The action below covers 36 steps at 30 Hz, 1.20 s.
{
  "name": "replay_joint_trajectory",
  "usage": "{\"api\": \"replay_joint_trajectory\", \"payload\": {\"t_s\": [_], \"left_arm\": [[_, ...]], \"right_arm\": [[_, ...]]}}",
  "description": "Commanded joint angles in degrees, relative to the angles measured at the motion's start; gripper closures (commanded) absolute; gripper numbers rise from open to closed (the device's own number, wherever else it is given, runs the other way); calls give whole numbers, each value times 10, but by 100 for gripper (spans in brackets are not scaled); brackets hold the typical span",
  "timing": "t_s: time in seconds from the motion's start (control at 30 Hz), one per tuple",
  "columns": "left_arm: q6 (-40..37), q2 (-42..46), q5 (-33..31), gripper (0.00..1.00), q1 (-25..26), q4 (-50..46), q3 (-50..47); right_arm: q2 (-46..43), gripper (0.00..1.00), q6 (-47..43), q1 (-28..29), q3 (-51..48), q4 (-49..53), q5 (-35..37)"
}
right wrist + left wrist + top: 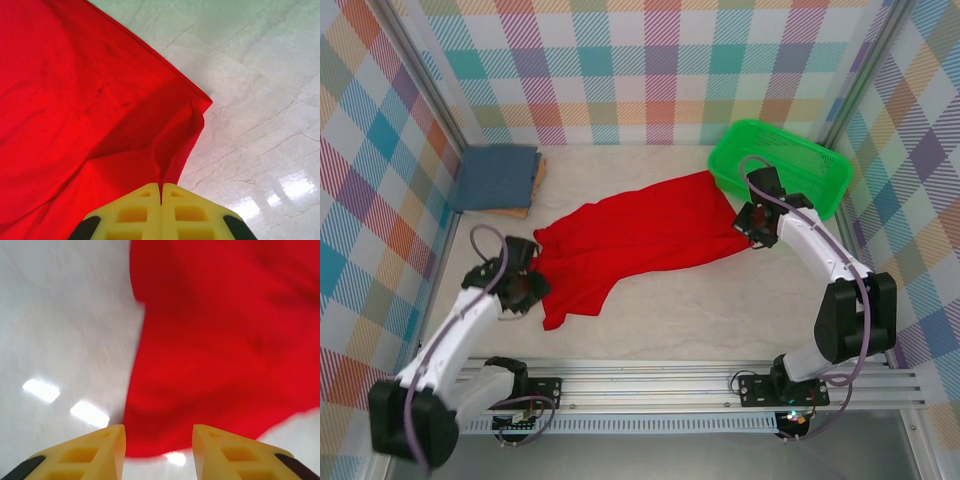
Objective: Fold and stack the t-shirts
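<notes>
The red tee (640, 240) lies slantwise: right gripper (752, 228) pinches its far-right end, left gripper (525, 290) gapes above its near-left end.

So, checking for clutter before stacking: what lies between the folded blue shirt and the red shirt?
Just bare table between the blue shirt and the red shirt, in the top view.

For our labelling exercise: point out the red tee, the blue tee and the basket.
red tee (640, 240), top view, cloth middle.
blue tee (495, 175), top view, folded top.
basket (798, 145), top view, far rim.
</notes>
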<state>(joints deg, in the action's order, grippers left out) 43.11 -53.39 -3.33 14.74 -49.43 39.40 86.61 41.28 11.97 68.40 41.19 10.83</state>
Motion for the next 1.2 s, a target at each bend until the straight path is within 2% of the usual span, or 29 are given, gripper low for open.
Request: {"api": "replay_joint_trajectory", "payload": {"t_s": [0.0,0.07,0.2,0.33,0.43,0.63,0.87,1.03,1.17], "left_arm": [[89,67,-8,61,61,-89,-40],[109,81,12,63,65,-86,-61],[166,6,-3,64,101,-88,-63],[142,-60,-54,63,107,-52,-58],[134,-94,-49,64,107,-10,-77],[104,-92,-53,63,107,48,-77],[74,-137,-52,66,107,100,-85],[57,-171,-79,66,106,81,-84],[52,-203,-74,66,107,88,-79]], "right_arm": [[-13,100,-1,3,-5,-2,-3],[-10,100,-2,3,-4,-4,-5],[-2,100,2,2,0,-6,-10],[2,100,4,3,4,-5,-12],[3,100,4,2,7,-3,-13],[8,100,4,3,8,-6,-17],[14,100,5,3,6,-9,-23],[15,100,6,3,11,-8,-22],[15,100,6,2,13,-6,-21]]}}
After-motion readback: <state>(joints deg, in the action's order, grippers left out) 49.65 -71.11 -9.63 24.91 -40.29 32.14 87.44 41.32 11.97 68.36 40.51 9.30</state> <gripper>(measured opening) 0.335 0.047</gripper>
